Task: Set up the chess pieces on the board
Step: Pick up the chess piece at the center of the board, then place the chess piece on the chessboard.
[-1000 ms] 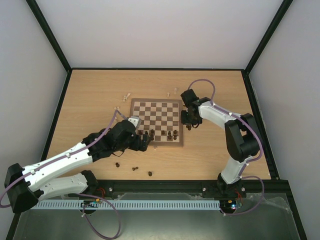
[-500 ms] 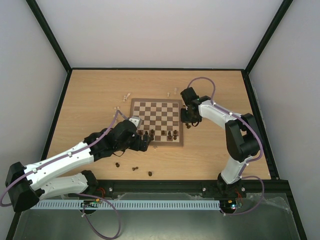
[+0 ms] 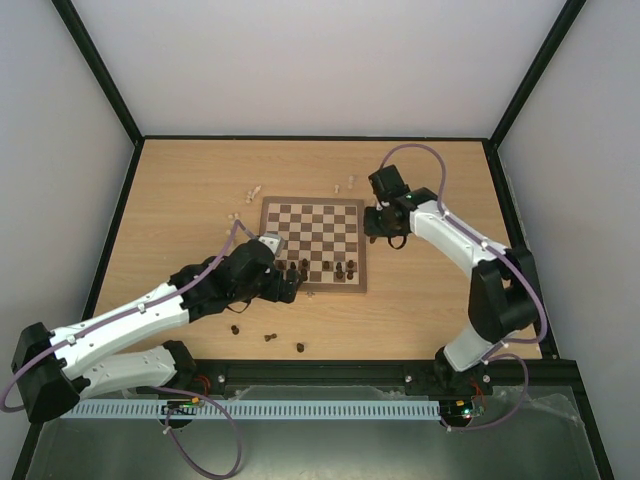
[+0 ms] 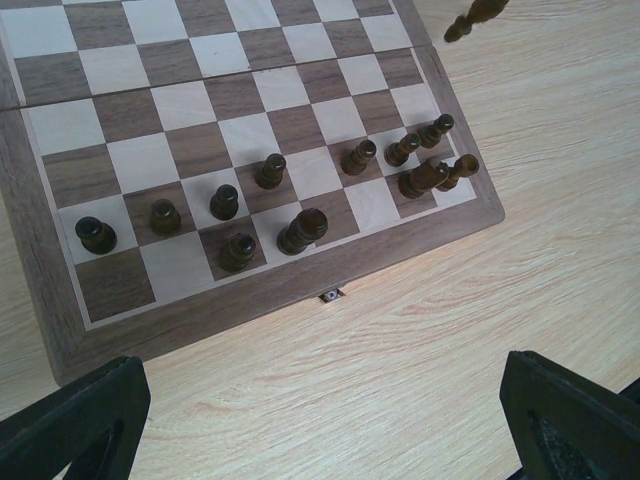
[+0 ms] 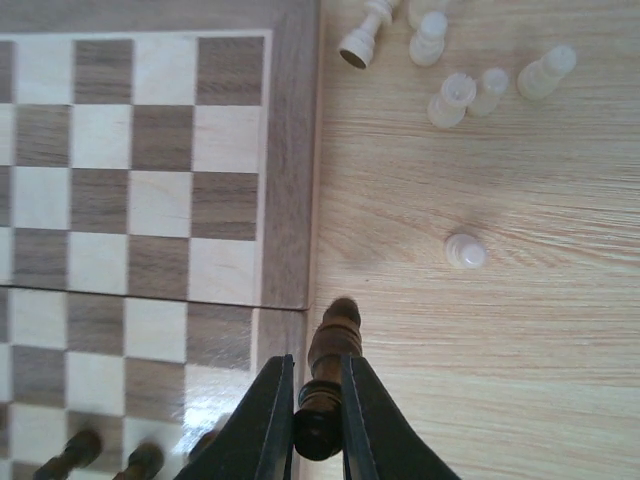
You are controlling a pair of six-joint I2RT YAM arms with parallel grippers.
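The board (image 3: 312,215) lies mid-table, with several dark chess pieces (image 3: 330,268) standing on its two nearest rows. In the right wrist view my right gripper (image 5: 318,378) is shut on a dark brown piece (image 5: 338,330), held above the table just off the board's (image 5: 290,150) right border. From above, the right gripper (image 3: 385,222) hangs beside that edge. My left gripper (image 4: 320,425) is wide open over bare table in front of the board's near edge (image 4: 250,300), holding nothing. Its fingers (image 4: 75,420) frame only bare table.
Pale pieces (image 5: 465,250) lie loose on the table beyond the board's far right corner, some tipped over (image 5: 365,35). More pale ones (image 3: 250,192) sit off the far left corner. Loose dark pieces (image 3: 270,337) lie near the left arm, toward the front edge.
My right gripper has moved away from the near edge along the board's right side, carrying the dark piece. The left arm has hardly moved.
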